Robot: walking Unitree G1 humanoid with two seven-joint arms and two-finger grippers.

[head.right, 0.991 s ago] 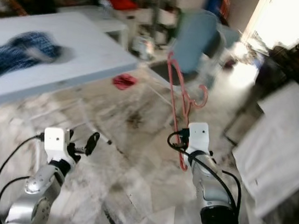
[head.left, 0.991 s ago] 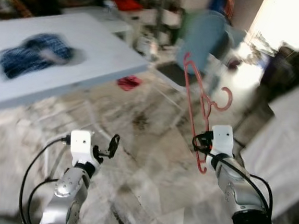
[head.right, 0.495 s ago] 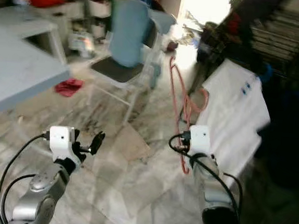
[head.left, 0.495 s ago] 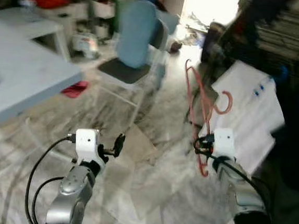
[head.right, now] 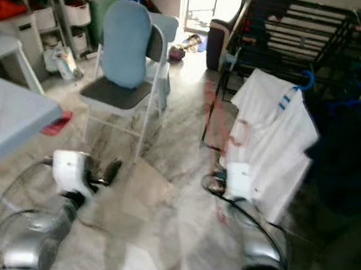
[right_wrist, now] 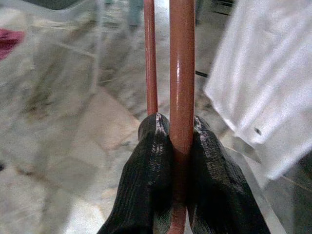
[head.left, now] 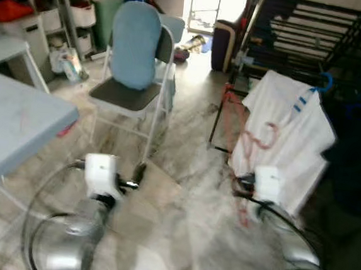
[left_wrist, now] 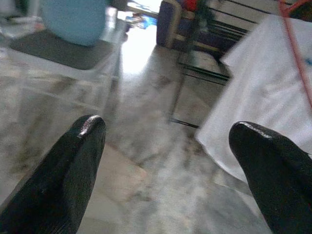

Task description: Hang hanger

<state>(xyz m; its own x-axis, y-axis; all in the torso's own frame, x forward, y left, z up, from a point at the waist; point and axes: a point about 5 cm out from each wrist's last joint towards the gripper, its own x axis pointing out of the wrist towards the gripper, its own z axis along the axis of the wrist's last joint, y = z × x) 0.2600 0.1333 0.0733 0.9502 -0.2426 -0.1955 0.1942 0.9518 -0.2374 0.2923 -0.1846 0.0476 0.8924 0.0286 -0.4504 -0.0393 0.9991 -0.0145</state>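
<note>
Red hanger [head.left: 242, 140] held upright in front of the robot on its right side, long bar running up from the right gripper [right_wrist: 179, 141], hook end curling in front of a white shirt [head.left: 291, 129]; head views are motion-blurred, so the hanger's outline is soft. Right wrist view: both black fingers [right_wrist: 148, 180] pressed flat against the thick red bar, one on each side, no gap, with a second thinner red bar just beside it passing the tip of one finger. Right gripper thus clamped on the hanger, low and just in front of the shirt's lower edge. White shirt hangs by a blue hanger [head.left: 324, 81] from a black drying rack [head.left: 309, 32], which stands ahead and to the right. Left gripper [left_wrist: 170, 165] is held out at the robot's left over the floor, fingers wide apart, nothing between them. Ahead of it: folding chair [head.left: 133, 61] with blue backrest and dark seat. Corner of a pale blue table [head.left: 10, 126] at far left; small red cloth [head.right: 55, 124] on the floor beyond the table edge. Shelving with white bins [head.left: 70, 18] behind the chair. Floor of grey-veined marble tiles [head.left: 178, 229]
</note>
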